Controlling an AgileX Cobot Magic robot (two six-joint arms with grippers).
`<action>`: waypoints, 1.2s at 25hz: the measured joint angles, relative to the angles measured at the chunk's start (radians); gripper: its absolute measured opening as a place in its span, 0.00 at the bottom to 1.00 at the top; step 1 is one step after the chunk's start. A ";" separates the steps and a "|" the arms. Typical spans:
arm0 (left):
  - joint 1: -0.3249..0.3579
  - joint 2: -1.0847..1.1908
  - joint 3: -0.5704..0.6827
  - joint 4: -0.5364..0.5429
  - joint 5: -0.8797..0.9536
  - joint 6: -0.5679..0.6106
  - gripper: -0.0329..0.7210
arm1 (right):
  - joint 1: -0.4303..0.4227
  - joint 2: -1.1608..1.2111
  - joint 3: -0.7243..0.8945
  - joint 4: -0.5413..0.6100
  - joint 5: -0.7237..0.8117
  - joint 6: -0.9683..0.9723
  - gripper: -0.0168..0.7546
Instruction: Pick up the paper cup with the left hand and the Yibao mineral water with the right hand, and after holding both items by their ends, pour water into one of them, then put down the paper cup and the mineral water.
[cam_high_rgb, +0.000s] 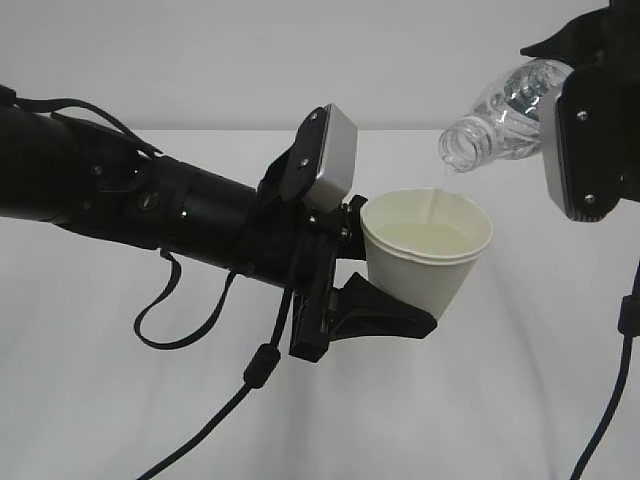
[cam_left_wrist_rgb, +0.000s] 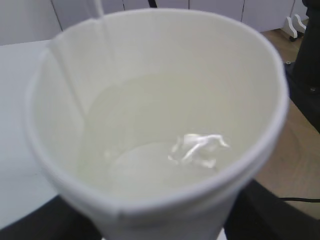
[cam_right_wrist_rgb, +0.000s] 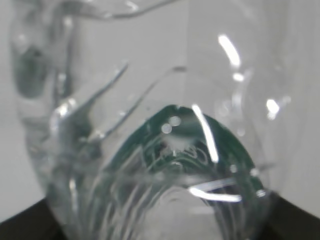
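The cream-white paper cup (cam_high_rgb: 430, 262) hangs in the air, upright, with my left gripper (cam_high_rgb: 392, 285) shut on its lower side. In the left wrist view the paper cup (cam_left_wrist_rgb: 160, 125) fills the frame, with water pooled inside and the black fingers (cam_left_wrist_rgb: 272, 212) at its base. The clear Yibao mineral water bottle (cam_high_rgb: 497, 118) is tilted mouth-down above the cup's rim. A thin stream (cam_high_rgb: 432, 205) falls from it into the cup. My right gripper (cam_high_rgb: 565, 75) is shut on the bottle's base end. Up close, the bottle (cam_right_wrist_rgb: 150, 125) shows its green label (cam_right_wrist_rgb: 175, 135).
A white table (cam_high_rgb: 120, 400) lies below both arms. Black cables (cam_high_rgb: 205, 435) dangle under the left arm, and another cable (cam_high_rgb: 605, 420) hangs at the right. In the left wrist view, a wooden floor (cam_left_wrist_rgb: 300, 150) and pale cabinets (cam_left_wrist_rgb: 30, 20) show beyond the table.
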 joint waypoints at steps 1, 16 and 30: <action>0.000 0.000 0.000 0.000 0.000 0.000 0.63 | 0.000 0.000 0.000 0.000 0.000 0.000 0.64; 0.000 0.000 0.000 0.000 0.004 0.000 0.63 | 0.000 0.000 0.000 0.000 0.000 0.000 0.64; 0.000 0.000 0.000 -0.039 0.029 0.000 0.63 | 0.000 0.000 0.000 0.000 0.000 0.000 0.64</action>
